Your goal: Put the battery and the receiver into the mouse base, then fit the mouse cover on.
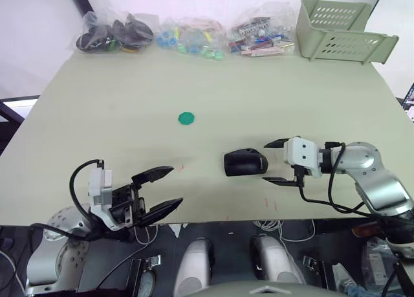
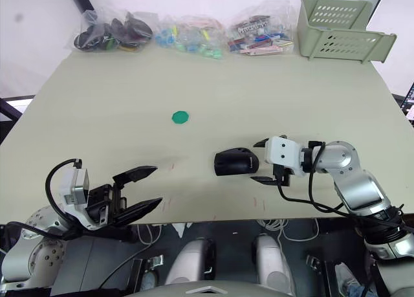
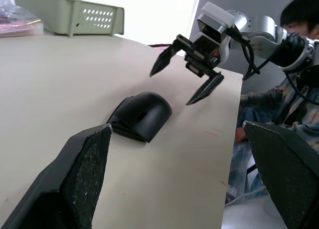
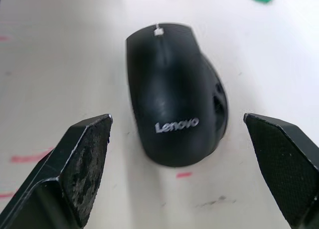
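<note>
Right gripper (image 1: 275,162), right of centre in the head view: fingers spread wide, holding nothing, its tips just beside the mouse and pointing at it. Left gripper (image 1: 162,190), lower left near the table's (image 1: 116,109) front edge: also wide open and empty, well apart from the mouse. Mouse cover (image 1: 246,162), centre of frame: glossy black shell lying on the table, seated over the mouse, white lettering on its back. Green disc (image 1: 187,118), above centre, lies apart from it.
</note>
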Tool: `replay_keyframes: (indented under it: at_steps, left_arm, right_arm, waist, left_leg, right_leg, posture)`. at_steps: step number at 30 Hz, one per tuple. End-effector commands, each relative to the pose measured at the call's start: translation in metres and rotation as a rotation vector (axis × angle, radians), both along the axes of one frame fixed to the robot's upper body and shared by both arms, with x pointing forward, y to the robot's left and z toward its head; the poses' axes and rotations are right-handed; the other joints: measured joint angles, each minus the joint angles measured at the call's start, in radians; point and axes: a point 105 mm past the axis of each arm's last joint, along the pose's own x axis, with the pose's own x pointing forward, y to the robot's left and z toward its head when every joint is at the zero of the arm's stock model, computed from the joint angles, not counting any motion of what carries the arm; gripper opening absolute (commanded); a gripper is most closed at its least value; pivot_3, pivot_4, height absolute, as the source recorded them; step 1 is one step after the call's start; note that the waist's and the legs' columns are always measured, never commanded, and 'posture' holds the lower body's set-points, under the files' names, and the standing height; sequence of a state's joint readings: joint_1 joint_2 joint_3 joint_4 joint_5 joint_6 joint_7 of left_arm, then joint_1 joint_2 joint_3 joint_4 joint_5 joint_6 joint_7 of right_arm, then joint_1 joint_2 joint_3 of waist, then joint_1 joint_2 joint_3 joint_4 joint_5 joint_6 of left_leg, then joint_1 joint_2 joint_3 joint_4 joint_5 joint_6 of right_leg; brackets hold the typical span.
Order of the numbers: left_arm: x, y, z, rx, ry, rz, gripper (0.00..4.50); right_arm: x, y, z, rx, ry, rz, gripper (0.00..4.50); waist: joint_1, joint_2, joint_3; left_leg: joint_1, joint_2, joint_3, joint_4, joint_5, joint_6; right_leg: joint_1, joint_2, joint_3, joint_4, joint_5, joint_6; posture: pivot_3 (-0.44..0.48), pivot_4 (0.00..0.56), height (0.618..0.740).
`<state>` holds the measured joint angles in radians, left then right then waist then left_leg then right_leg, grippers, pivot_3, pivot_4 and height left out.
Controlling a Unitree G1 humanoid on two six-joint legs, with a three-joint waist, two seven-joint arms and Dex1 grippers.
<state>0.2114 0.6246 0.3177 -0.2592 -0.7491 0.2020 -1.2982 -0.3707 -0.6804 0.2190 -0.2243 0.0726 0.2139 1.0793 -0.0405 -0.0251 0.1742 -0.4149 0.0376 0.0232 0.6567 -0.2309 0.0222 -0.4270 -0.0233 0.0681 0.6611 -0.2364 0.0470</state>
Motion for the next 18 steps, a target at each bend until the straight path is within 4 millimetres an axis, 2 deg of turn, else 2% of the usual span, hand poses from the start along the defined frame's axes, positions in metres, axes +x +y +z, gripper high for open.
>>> replay_keyframes:
  at_steps: [1, 12, 18]
  left_arm:
    - [-0.001, 0.003, 0.005, 0.015, -0.029, -0.024, 4.5]
    - [-0.013, 0.02, -0.003, 0.027, -0.006, 0.003, 4.5]
    - [-0.016, 0.02, -0.006, 0.026, -0.004, 0.017, 4.5]
  right_arm:
    - [0.003, 0.003, 0.003, -0.001, -0.059, 0.012, 4.45]
    - [0.009, 0.008, -0.002, -0.059, -0.114, 0.072, 4.45]
    - [0.013, 0.012, -0.002, -0.062, -0.13, 0.096, 4.45]
  waist:
    - [0.0, 0.0, 0.0]
    - [0.0, 0.0, 0.0]
    - [0.002, 0.0, 0.0]
  left_leg:
    - [0.0, 0.0, 0.0, 0.0, 0.0, 0.0]
    - [0.0, 0.0, 0.0, 0.0, 0.0, 0.0]
    - [0.0, 0.001, 0.0, 0.0, 0.0, 0.0]
  right_leg:
    - [0.0, 0.0, 0.0, 0.0, 0.0, 0.0]
    - [0.0, 0.0, 0.0, 0.0, 0.001, -0.002]
    - [0.0, 0.0, 0.0, 0.0, 0.001, -0.002]
  posture:
    - [0.0, 0.15, 0.74]
    - [0.0, 0.15, 0.74]
    - [0.0, 0.15, 0.74]
